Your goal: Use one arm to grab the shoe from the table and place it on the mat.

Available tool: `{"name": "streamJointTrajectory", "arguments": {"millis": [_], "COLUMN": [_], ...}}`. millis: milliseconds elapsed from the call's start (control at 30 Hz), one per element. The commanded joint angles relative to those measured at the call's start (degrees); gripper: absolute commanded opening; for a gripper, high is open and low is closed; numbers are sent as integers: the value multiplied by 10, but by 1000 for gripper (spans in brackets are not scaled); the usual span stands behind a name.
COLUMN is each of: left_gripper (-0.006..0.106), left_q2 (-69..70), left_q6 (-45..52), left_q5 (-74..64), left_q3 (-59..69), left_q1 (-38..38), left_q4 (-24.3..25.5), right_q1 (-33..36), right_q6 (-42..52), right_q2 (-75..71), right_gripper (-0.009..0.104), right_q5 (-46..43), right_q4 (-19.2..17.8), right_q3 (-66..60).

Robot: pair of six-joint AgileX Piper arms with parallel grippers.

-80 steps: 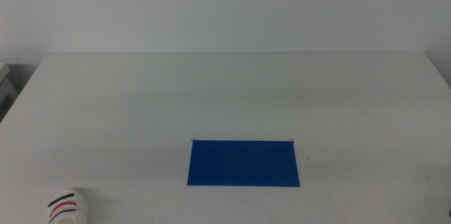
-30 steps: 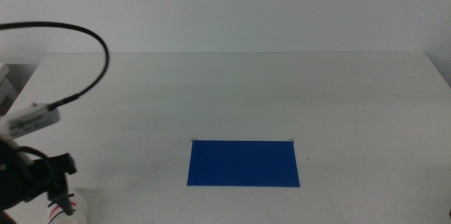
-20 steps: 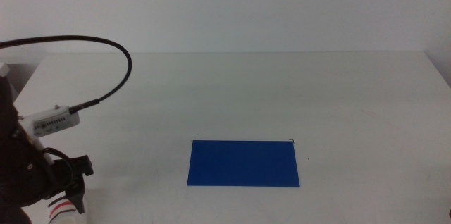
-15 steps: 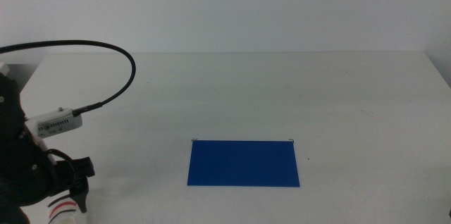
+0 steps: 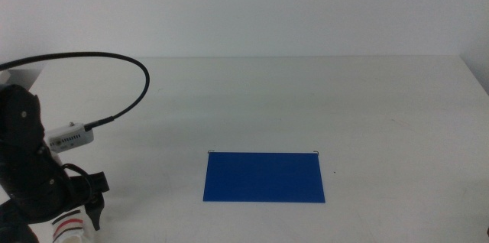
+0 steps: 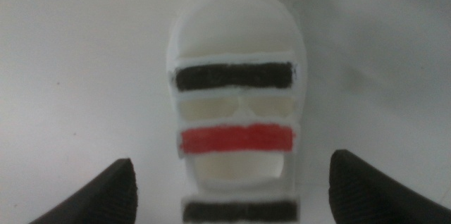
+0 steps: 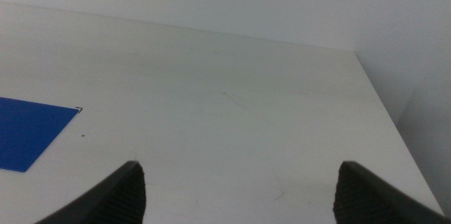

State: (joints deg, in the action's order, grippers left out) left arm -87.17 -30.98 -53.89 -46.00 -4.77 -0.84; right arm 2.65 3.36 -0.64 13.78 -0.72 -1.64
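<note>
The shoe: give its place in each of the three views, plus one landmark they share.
Middle view: the shoe sits at the bottom-left corner, mostly hidden under the left arm.
Left wrist view: it fills the centre, between the open jaws of the left gripper.
Right wrist view: not in it.
Shared landmark: the white table.

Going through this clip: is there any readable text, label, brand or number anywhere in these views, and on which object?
White tag on the left arm's cable: dark print, too small and blurred to read.
Shoe: black and red straps only, no lettering visible.
Mat: plain blue, no text.
Table: no markings that read as text.
Nothing legible in any view.
</note>
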Motion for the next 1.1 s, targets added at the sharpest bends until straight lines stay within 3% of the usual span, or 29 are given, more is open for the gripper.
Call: {"name": "streamJointTrajectory", "arguments": {"millis": [0, 233, 433, 567, 767, 900, 1067], "left_gripper": [94, 93, 82, 63, 16, 4, 3], "left_q2": [8, -14, -15, -15, -15, -14, -14], "left_q6": [-8, -2, 4, 6, 5, -4, -10], "left_q5": [6, 49, 79, 82, 59, 25, -34], "left_q3": [-11, 9, 29, 29, 26, 5, -38], "left_q1": [-3, -3, -3, -3, -3, -4, -4], "left_q4": [1, -6, -23, -36, -36, -36, -35], "right_q1": [-1, -1, -1, -1, -1, -1, -1], "right_q6": [6, 6, 6, 6, 6, 6, 6], "right_q2": [2, 2, 2, 2, 2, 2, 2], "right_gripper": [78, 78, 78, 78, 78, 78, 78], "right_q5": [-42, -42, -42, -42, -42, -42, -42], "right_q4": [-6, -6, -6, -6, -6, -6, -6], "right_q3": [-3, -3, -3, -3, -3, -3, -3]}}
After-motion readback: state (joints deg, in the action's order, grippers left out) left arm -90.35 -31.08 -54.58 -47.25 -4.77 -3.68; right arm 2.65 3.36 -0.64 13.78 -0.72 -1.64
